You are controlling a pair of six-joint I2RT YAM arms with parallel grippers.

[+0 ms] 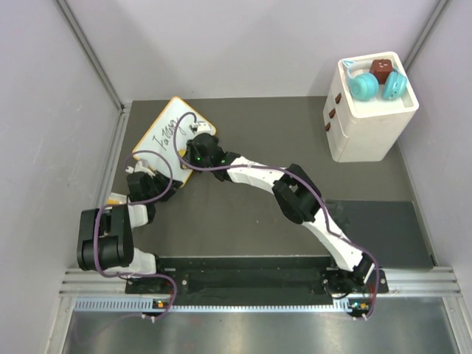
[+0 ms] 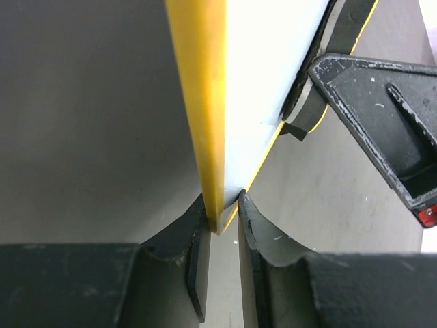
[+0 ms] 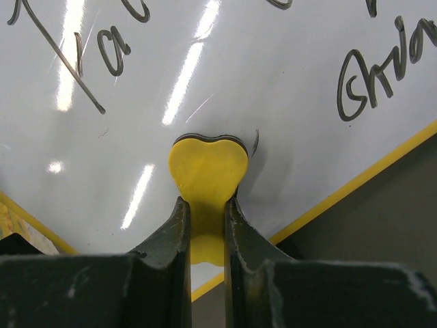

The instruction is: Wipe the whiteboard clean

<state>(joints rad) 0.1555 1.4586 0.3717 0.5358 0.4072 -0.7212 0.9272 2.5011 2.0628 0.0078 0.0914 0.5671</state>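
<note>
Whiteboard [image 1: 168,127] corner clamped in left pincer [image 2: 222,205], right pincer [image 3: 203,205] pinching yellow eraser [image 3: 208,167] on its face

White box [image 1: 369,133] stood at the far right corner of the grey table [image 1: 258,122]. Its top recess held two teal round objects [image 1: 363,87] and a brown cube [image 1: 381,69]. Yellow bone-shaped piece [image 3: 208,167] was near the far left corner.

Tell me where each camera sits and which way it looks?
Top: above and behind the robot, looking down at the table, board and box; left arm and right arm show.
Left wrist: on the left arm, looking along the left end effector, which pinches the board's yellow edge.
Right wrist: on the right arm, looking along the right end effector, which holds the eraser on the board.
Shared: all three see the board.
</note>
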